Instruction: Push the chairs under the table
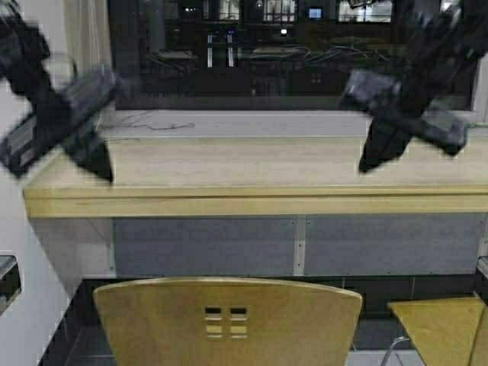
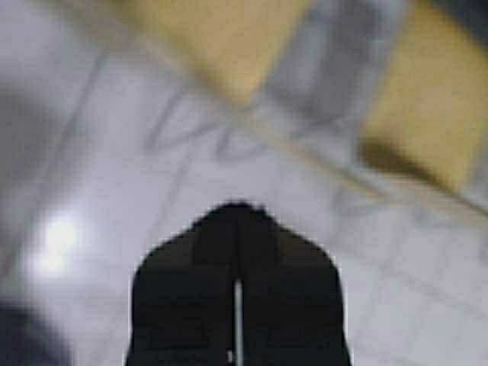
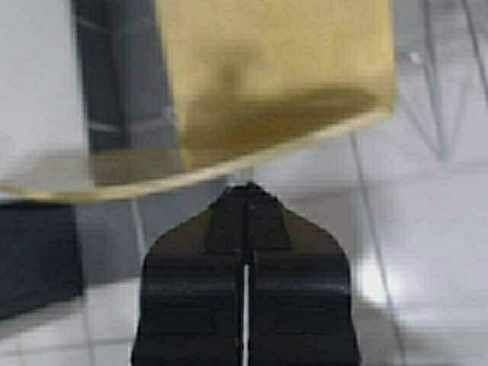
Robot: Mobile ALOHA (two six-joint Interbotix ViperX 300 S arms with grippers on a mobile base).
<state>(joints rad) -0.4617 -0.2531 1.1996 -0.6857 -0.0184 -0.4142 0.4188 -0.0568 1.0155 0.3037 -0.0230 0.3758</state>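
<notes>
A tan wood chair (image 1: 229, 316) with small cutouts in its backrest stands at the bottom centre, in front of the long light-wood table (image 1: 252, 200). A second tan chair (image 1: 442, 328) shows at the bottom right. My left gripper (image 1: 105, 175) is shut and raised at the left, in front of the table's left end. My right gripper (image 1: 367, 164) is shut and raised at the right, in front of the tabletop. In the right wrist view the shut gripper (image 3: 245, 191) points down at the floor beside a chair's edge. In the left wrist view the shut gripper (image 2: 236, 210) hangs over the floor, with tan chair parts (image 2: 442, 114) beyond.
A grey panel (image 1: 297, 244) closes the space below the tabletop. A dark window (image 1: 290, 49) runs behind the table, with a thin cable (image 1: 152, 124) on the sill. A white wall (image 1: 23, 305) is at the left. The floor is pale tile (image 2: 91, 152).
</notes>
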